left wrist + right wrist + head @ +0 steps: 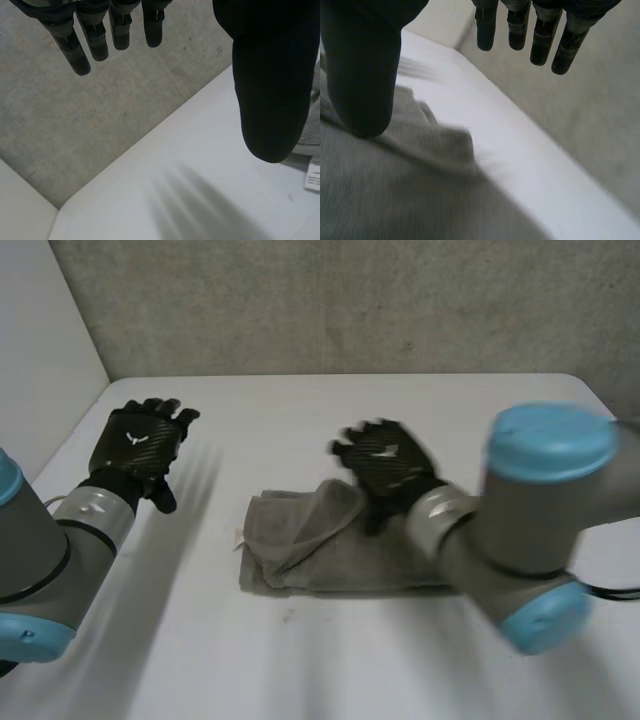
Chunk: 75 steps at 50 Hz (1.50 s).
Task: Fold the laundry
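Observation:
A grey towel [320, 545] lies folded in the middle of the white table [300, 660], its left part bunched with a rolled flap. My right hand [385, 465] hovers over the towel's far edge, fingers [540, 35] straight and spread, holding nothing. Under that hand's thumb the grey towel [395, 190] spreads out, with its folded corner toward the table's far edge. My left hand [140, 440] is raised above the table to the left of the towel, well apart from it, fingers [95, 35] straight and empty. A white care label [314, 176] shows at the towel's edge beside the left thumb.
The table's far edge [340, 376] meets a grey concrete wall [350, 300]. A white panel [40, 350] stands at the left. Bare tabletop lies in front of the towel and to its left.

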{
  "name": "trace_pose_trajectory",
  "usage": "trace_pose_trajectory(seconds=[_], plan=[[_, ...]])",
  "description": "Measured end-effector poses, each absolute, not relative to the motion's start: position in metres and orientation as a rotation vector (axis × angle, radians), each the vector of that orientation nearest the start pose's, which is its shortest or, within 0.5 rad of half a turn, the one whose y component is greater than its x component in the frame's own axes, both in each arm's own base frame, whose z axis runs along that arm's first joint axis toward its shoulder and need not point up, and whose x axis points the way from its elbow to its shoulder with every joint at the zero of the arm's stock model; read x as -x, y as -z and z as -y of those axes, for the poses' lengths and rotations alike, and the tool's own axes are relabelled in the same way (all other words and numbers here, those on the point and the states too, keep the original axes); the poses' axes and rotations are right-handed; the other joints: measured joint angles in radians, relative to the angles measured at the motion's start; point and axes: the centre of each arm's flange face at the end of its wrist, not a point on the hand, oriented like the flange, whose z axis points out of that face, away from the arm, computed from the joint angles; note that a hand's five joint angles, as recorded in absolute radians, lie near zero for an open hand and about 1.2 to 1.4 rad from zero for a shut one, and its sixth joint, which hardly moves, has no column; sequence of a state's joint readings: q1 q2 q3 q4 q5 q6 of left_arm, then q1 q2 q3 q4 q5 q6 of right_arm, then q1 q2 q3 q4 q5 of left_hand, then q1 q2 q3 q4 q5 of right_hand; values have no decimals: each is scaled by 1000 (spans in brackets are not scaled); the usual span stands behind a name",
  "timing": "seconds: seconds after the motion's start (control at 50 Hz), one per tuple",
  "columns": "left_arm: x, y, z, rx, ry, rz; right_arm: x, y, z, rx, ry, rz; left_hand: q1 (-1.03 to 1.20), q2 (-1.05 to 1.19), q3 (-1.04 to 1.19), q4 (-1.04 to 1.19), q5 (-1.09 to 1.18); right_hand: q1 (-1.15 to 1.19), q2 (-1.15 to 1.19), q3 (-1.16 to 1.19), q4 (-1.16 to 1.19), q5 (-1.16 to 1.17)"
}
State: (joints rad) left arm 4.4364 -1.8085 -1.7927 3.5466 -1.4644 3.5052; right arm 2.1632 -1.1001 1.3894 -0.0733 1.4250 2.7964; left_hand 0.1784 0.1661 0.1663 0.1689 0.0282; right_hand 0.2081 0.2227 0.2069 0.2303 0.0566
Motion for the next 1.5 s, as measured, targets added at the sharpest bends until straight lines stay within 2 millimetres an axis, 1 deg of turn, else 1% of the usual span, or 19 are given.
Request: trace_pose_trajectory(seconds=[0.02, 0.04, 0.12, 0.22, 0.28, 0.32, 0.44, 0.48, 0.54, 0.66, 0.8, 0.88, 0.96, 1.0, 1.06, 1.08, 1.18, 1.36, 1.5], plan=[[227, -204, 284, -830, 2172, -2138, -335, -205, 239, 1136, 1779, -1951, 0, 0, 0, 0, 0, 0, 0, 0, 0, 0], [230, -204, 282, -842, 2176, -2139, -310, -200, 248, 1029, 1680, -2078, 0, 0, 0, 0, 0, 0, 0, 0, 0, 0], [232, -203, 280, -854, 2179, -2141, -275, -179, 253, 928, 1511, -2251, 0, 0, 0, 0, 0, 0, 0, 0, 0, 0], [239, -204, 275, -879, 2195, -2140, -242, -150, 254, 893, 1387, -2372, 0, 0, 0, 0, 0, 0, 0, 0, 0, 0], [247, -206, 271, -909, 2222, -2140, -234, -141, 253, 896, 1370, -2395, 0, 0, 0, 0, 0, 0, 0, 0, 0, 0], [264, -212, 261, -955, 2288, -2144, -229, -134, 252, 908, 1371, -2404, 0, 0, 0, 0, 0, 0, 0, 0, 0, 0], [300, -227, 242, -987, 2459, -2232, -227, -133, 252, 924, 1400, -2395, 0, 0, 2, 0, 0, 0, 0, 0, 0, 0], [304, -228, 240, -989, 2476, -2252, -227, -134, 252, 927, 1414, -2388, 0, 0, 2, 0, 0, 0, 0, 0, 0, 0], [329, -223, 229, -1020, 2518, -2366, -229, -138, 251, 933, 1452, -2366, 0, 0, 2, 0, 0, 0, 0, 0, 0, 0], [349, -203, 225, -1080, 2467, -2465, -230, -140, 250, 936, 1496, -2348, 0, 0, 2, 0, 0, 0, 0, 0, 0, 0], [368, -147, 235, -1181, 2270, -2551, -233, -137, 244, 952, 1529, -2342, 4, 15, 13, 0, 0, 0, 0, 0, 0, 0], [368, -134, 241, -1228, 2215, -2504, -236, -135, 242, 967, 1535, -2340, 4, 15, 13, 0, 0, 0, 0, 2, 0, 0], [363, -127, 247, -1245, 2176, -2451, -238, -134, 242, 989, 1555, -2341, 4, 15, 13, 0, 0, 118, 148, 169, 146, 138], [355, -124, 257, -1192, 2147, -2415, -238, -134, 243, 1011, 1574, -2343, 4, 15, 13, 0, 0, 228, 283, 295, 271, 254], [346, -126, 267, -1110, 2128, -2386, -238, -133, 243, 1033, 1592, -2341, 4, 15, 13, 0, 0, 228, 283, 295, 271, 254], [341, -127, 271, -1063, 2118, -2372, -239, -133, 243, 1045, 1601, -2337, 4, 15, 13, 0, 0, 399, 508, 517, 493, 468], [323, -135, 284, -883, 2085, -2323, -242, -132, 244, 1083, 1635, -2318, 4, 15, 13, 0, 0, 648, 874, 889, 862, 821], [305, -143, 262, -827, 2031, -2332, -252, -137, 247, 1251, 1722, -2237, 0, 13, 11, 0, 0, 690, 951, 972, 958, 918], [295, -156, 241, -840, 2036, -2336, -293, -174, 248, 1383, 1900, -2009, 0, 12, 11, 0, 0, 707, 951, 972, 958, 923]])
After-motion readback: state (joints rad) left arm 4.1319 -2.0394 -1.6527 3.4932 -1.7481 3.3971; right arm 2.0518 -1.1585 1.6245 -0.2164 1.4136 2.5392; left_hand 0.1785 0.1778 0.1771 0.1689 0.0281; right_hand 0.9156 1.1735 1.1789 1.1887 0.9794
